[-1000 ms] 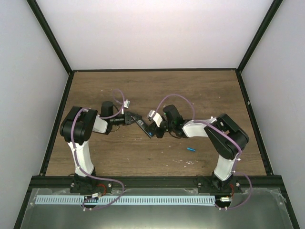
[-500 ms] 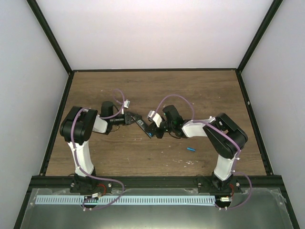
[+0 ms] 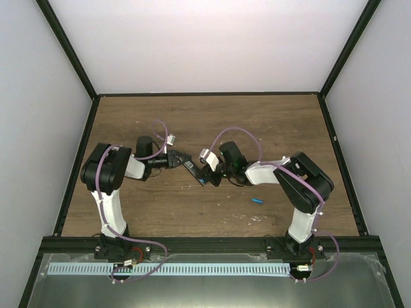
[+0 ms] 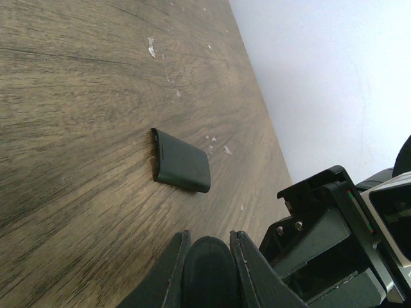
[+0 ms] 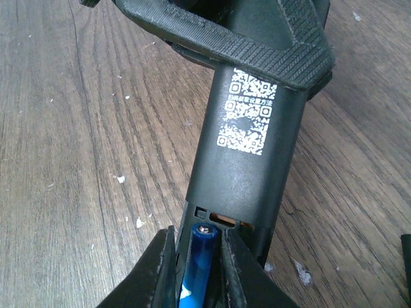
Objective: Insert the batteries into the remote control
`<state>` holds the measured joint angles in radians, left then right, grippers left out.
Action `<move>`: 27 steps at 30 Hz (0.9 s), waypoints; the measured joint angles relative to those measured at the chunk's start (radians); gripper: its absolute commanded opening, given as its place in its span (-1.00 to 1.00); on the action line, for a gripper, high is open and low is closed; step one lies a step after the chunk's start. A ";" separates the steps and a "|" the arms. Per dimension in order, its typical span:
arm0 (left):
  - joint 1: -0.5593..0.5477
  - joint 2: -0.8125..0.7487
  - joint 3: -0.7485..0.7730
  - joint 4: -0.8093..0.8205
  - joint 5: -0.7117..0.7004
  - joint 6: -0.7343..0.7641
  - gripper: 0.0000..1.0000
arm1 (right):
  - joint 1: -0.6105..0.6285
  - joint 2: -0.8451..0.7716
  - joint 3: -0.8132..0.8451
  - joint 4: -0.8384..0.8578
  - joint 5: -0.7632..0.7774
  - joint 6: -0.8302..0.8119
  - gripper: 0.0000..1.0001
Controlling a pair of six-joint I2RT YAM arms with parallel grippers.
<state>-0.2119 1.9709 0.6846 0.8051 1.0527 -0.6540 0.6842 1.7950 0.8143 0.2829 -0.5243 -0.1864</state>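
The remote control [image 3: 191, 168] [image 5: 247, 167] is held off the table, back side up with a white code label, its battery bay open at the near end. My left gripper [image 3: 182, 159] [image 4: 210, 235] is shut on the remote's far end, whose rounded black tip [image 4: 209, 273] fills the jaws. My right gripper [image 3: 207, 176] [image 5: 198, 231] is at the open bay, its fingers close on either side of a blue battery [image 5: 200, 260] that lies lengthwise in the left slot, tip towards the contacts. A second blue battery [image 3: 257, 200] lies on the table to the right.
A small black cover piece [image 4: 182, 168] lies flat on the wooden table [image 3: 212, 122] beyond the left gripper. White flecks dot the wood. Black frame posts and pale walls enclose the table. The right arm's wrist [image 4: 334, 244] sits close beside the left fingers.
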 measured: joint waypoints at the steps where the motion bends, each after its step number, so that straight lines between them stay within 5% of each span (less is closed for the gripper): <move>1: 0.000 0.000 0.000 0.000 0.000 0.000 -1.00 | 0.000 0.000 0.000 -0.002 0.002 0.000 -0.71; 13: 0.000 0.000 0.000 0.000 0.001 0.000 -1.00 | -0.009 -0.047 0.000 -0.011 -0.009 0.002 -0.19; 27: -0.007 0.000 -0.014 0.071 0.063 -0.056 -1.00 | -0.163 -0.078 0.159 -0.269 -0.223 -0.053 -0.07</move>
<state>-0.2192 1.9709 0.6704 0.8761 1.1160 -0.7105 0.5209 1.7168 0.9737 0.0139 -0.7471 -0.2394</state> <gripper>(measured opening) 0.155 0.457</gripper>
